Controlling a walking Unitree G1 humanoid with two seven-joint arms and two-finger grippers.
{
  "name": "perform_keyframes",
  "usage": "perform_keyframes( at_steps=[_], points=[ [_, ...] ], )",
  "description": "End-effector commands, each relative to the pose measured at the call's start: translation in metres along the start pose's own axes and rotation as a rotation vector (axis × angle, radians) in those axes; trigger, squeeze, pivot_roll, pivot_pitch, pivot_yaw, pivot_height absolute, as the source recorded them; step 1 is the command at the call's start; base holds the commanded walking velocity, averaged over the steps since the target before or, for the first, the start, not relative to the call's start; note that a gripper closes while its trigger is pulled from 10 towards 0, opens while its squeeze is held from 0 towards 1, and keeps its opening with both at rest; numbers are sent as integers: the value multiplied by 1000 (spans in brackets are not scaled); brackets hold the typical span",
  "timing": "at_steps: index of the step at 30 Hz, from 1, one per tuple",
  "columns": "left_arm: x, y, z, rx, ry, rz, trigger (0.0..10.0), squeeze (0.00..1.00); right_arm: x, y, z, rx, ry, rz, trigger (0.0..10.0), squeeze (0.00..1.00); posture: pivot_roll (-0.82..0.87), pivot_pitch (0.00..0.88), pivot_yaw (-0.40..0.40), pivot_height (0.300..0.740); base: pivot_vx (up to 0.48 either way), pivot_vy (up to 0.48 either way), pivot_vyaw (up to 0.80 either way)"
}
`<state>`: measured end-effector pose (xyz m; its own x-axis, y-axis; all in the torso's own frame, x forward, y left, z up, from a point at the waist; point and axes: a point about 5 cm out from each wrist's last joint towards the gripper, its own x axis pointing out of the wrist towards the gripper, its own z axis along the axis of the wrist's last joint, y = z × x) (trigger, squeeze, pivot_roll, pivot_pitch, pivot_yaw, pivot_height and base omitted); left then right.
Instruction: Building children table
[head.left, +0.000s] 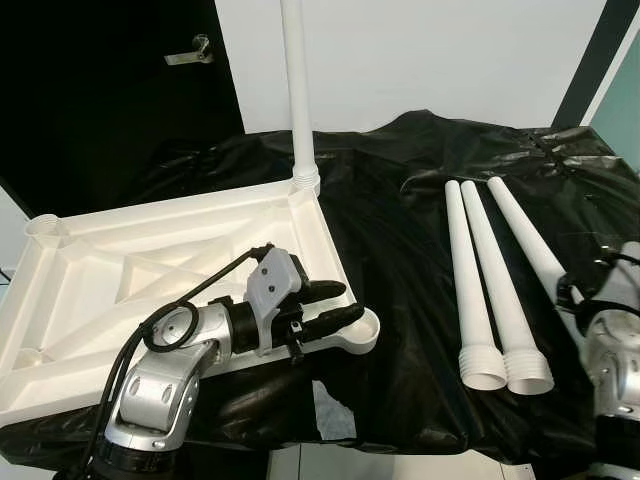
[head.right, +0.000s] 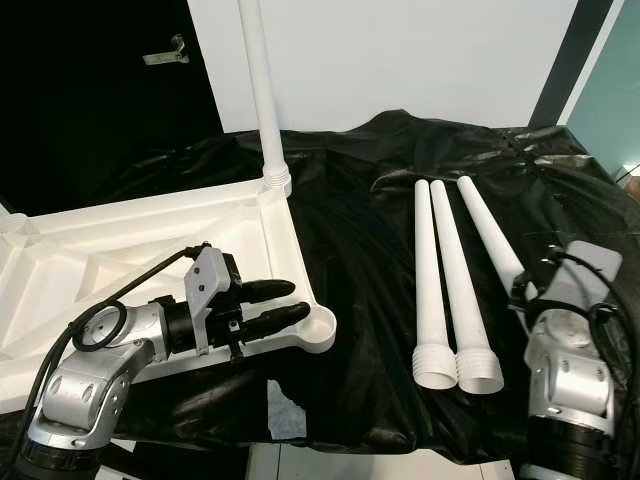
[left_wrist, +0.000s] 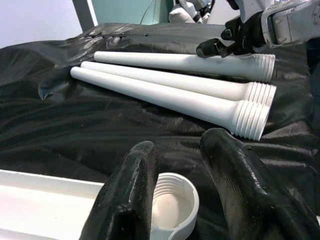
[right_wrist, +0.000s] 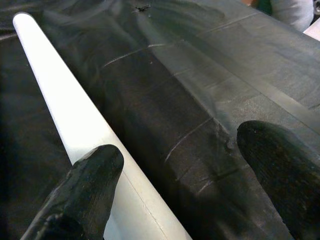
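The white plastic tabletop (head.left: 150, 270) lies upside down at the left of the frame on a black plastic sheet (head.left: 400, 260), with one white tapered leg (head.left: 297, 90) standing upright in its far corner socket. The left gripper (head.left: 335, 305) hovers over the near round corner socket (head.left: 362, 335), fingers slightly parted and holding nothing. At the right, three loose white tapered legs (head.left: 480, 290) lie side by side, and the right gripper (right_wrist: 175, 190) is spread wide, empty, with one finger beside the outermost leg (right_wrist: 70, 115).

Surface covered by black plastic sheet (head.left: 400, 220). On sheet: white upturned tabletop (head.left: 130, 275), one leg (head.left: 297, 90) upright at its far corner. Three loose white legs (head.left: 490, 290) lie right of tabletop.
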<state>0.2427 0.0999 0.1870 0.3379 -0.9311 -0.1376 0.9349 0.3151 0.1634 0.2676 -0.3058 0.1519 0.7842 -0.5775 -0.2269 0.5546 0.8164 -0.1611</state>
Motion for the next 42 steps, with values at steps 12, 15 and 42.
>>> perform_keyframes(
  at_steps=[12, 15, 42],
  points=[
    [-1, 12, 5, 15, -2, 241, 10000, 0, 8, 17, -5, -13, 111, 273, 10000, 0, -41, 0, -7, 740, 0, 0, 0],
    [0, 12, 6, 16, -3, 245, 10000, 0, 9, 20, -1, -8, 116, 322, 10000, 0, -40, 0, -9, 740, 0, 0, 0],
    [0, 17, 13, 55, -8, 280, 10000, 0, 9, 23, -29, 91, 521, 515, 1882, 0, -40, 0, -2, 740, 0, 0, 0]
  ],
)
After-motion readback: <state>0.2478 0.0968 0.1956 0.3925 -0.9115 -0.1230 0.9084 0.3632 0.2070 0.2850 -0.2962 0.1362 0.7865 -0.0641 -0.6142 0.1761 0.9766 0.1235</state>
